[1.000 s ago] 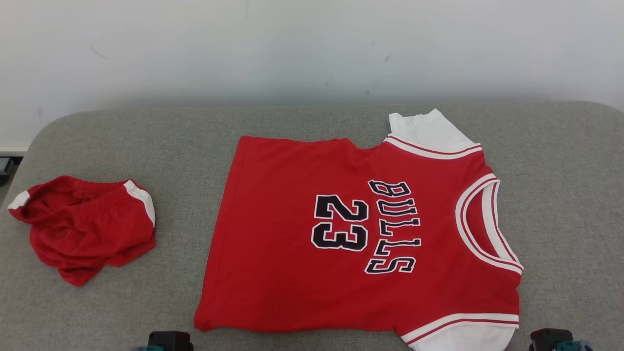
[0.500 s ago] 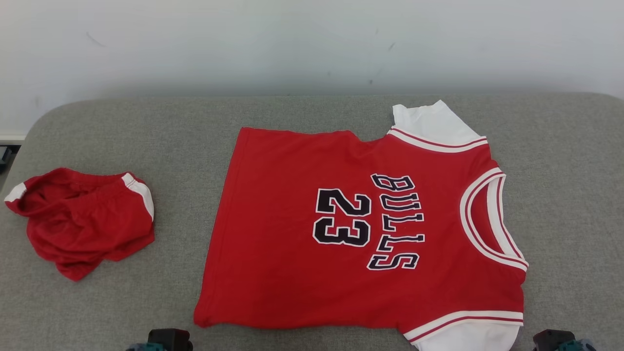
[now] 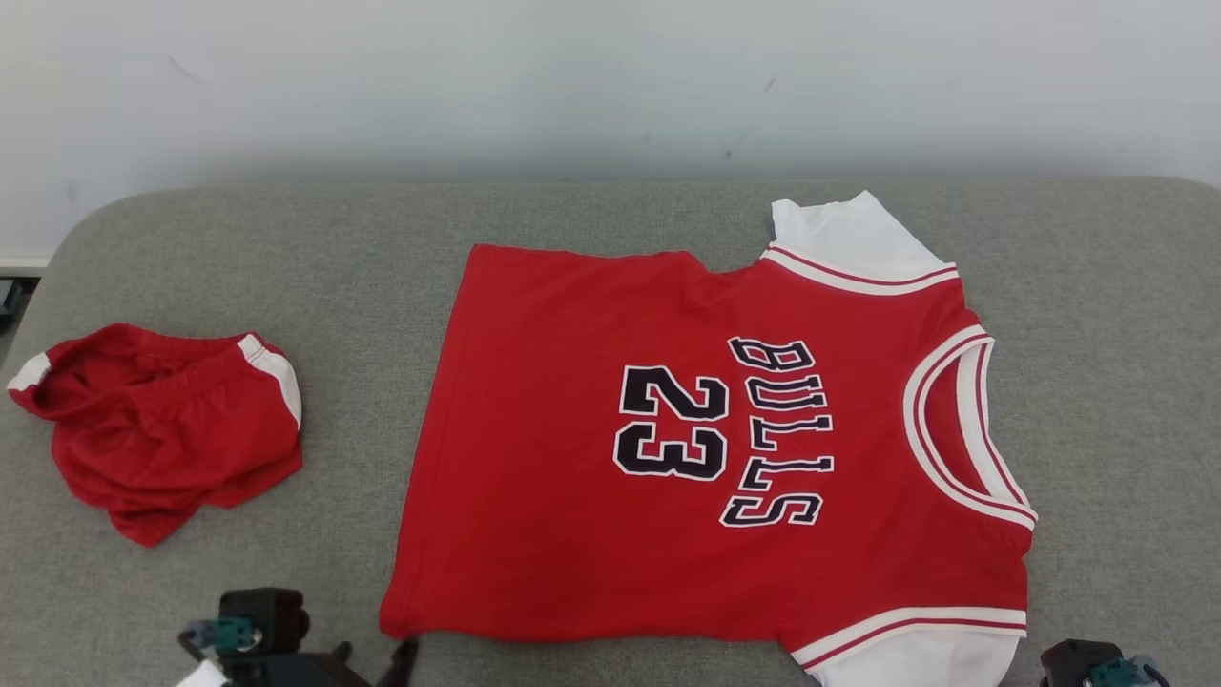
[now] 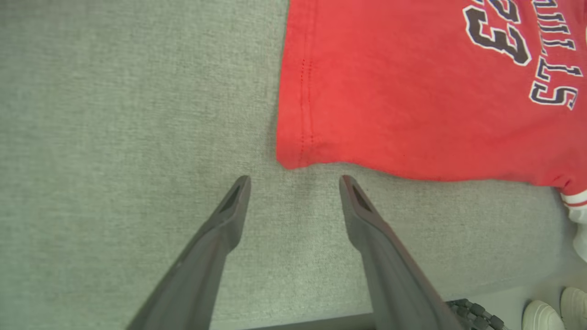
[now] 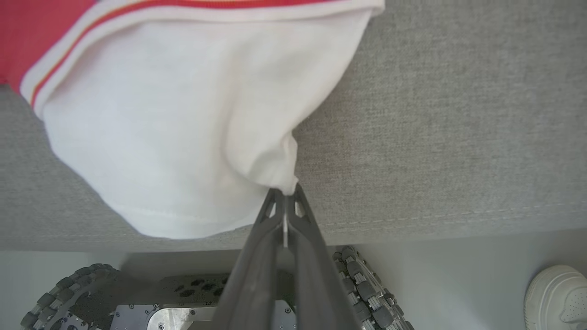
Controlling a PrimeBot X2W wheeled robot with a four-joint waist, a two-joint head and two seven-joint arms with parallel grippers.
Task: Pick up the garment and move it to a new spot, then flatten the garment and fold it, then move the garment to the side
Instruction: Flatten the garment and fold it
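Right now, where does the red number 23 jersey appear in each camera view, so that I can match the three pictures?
Head view: the jersey lies flat across the centre and right, collar to the right.
Left wrist view: the jersey is at upper right, its hem corner just beyond the open left gripper.
Right wrist view: the jersey is at upper left, the right gripper pinching it.
Shared landmark: its near white sleeve.

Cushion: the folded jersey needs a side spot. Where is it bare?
Bare: the strip between shorts and jersey, the band along the wall, and right of the collar. Crowded: the front edge, with left gripper and right gripper.
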